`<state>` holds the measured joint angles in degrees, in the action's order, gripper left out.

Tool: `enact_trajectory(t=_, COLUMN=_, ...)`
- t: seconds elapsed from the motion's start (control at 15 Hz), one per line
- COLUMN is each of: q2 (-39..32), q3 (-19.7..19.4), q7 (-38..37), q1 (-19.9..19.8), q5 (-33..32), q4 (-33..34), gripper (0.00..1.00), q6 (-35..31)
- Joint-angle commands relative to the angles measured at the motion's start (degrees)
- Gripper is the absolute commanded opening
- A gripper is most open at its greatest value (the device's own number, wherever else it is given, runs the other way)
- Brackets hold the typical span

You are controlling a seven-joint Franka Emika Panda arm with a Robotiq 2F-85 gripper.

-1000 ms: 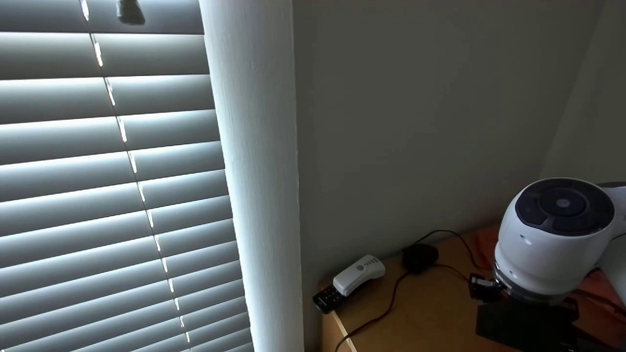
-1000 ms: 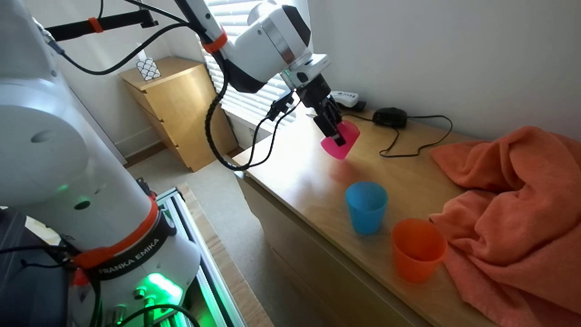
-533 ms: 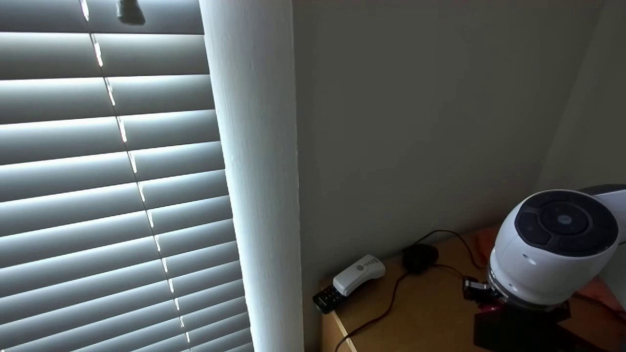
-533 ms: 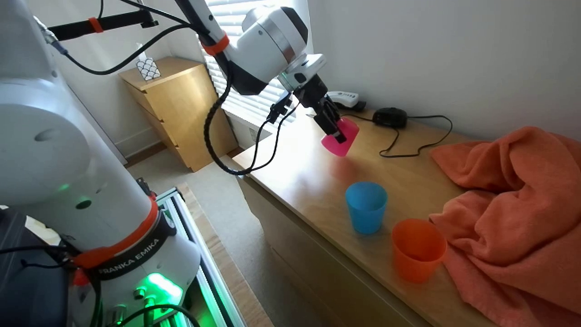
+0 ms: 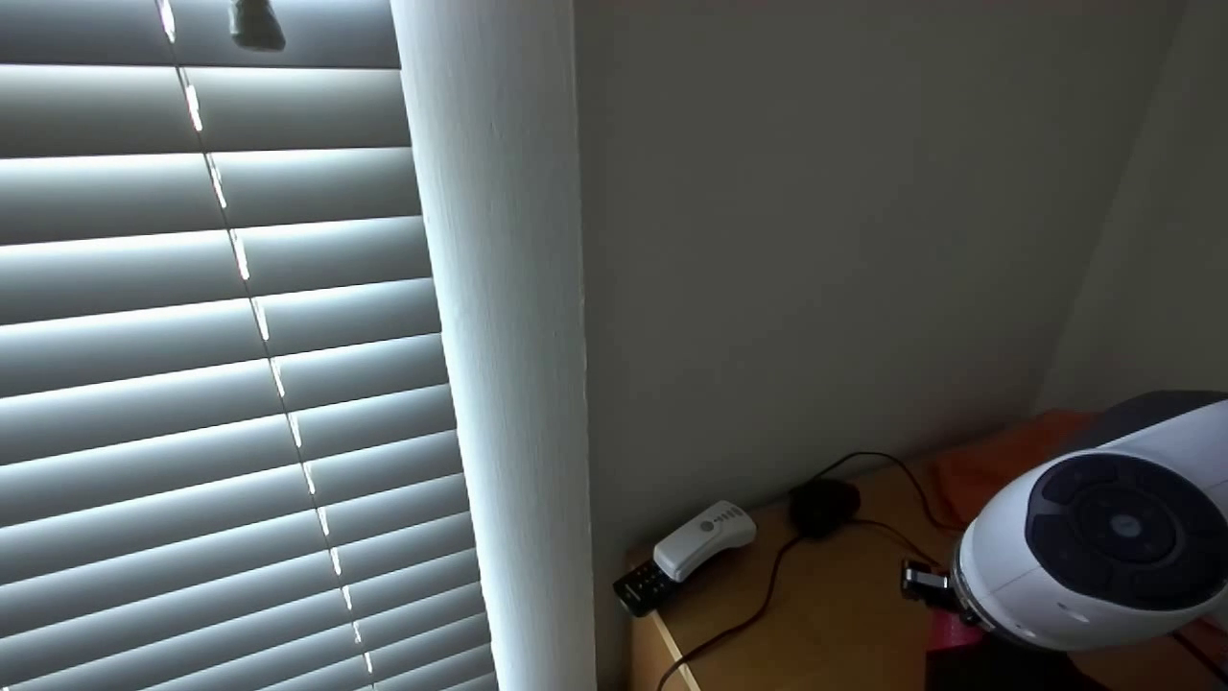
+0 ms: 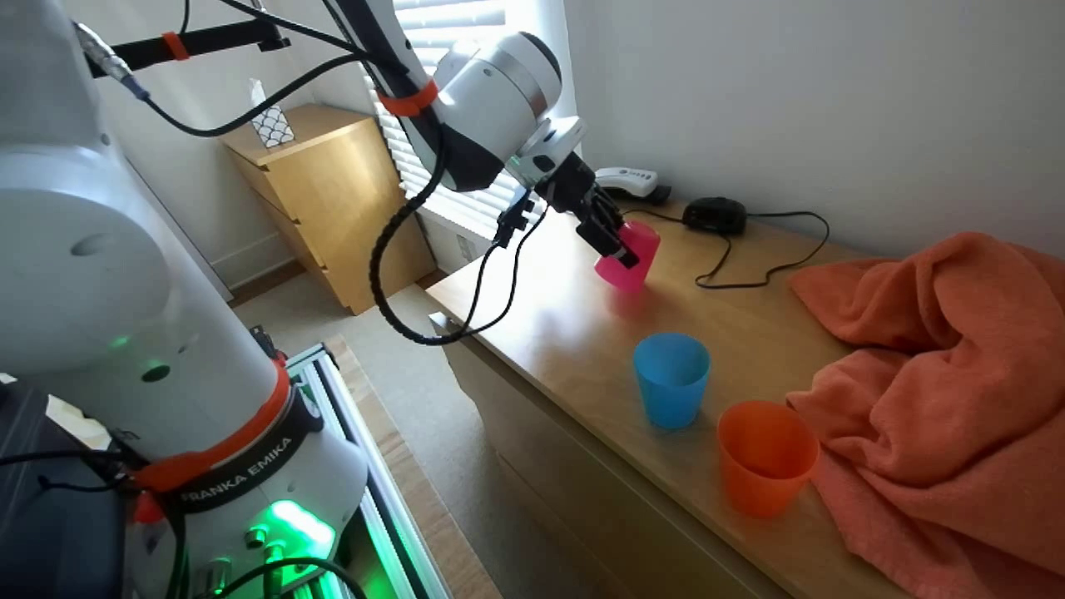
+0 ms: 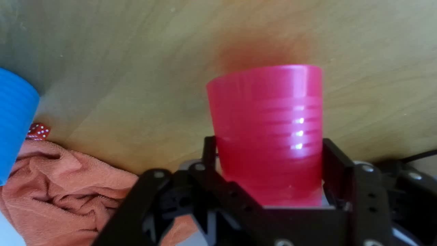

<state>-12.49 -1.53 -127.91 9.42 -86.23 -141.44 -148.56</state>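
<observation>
The gripper [image 7: 269, 150] has its two fingers [image 7: 209, 150] clamped on a pink cup [image 7: 268, 112], tilted with its wide end down over the wooden tabletop [image 6: 574, 333] in an exterior view, near a corded black box [image 6: 714, 215] and apart from an upright blue cup [image 6: 672, 383] and orange cup [image 6: 765, 462] (the latter just beside an orange towel [image 6: 957, 374])

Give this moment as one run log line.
hand: closed on pink cup from both sides | pink cup: tilted | blue cup, orange cup: upright on wooden top | orange towel: beside orange cup
</observation>
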Motion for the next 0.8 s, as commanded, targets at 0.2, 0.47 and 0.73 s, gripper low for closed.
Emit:
enact_trajectory(t=0.2, q2=-2.9, q3=4.1, q7=-14.0, q1=-0.2, q5=-12.0, q4=1.1, gripper=0.48, q6=7.8)
enact_trajectory(t=0.47, q2=-4.6, q3=6.7, q7=-14.6, q1=-1.1, q5=-12.1, q4=1.2, gripper=0.48, q6=10.8)
enact_trajectory(t=0.73, q2=-3.8, q3=7.8, q7=-13.4, q1=-2.0, q5=-11.5, q4=0.9, gripper=0.99, q6=11.6)
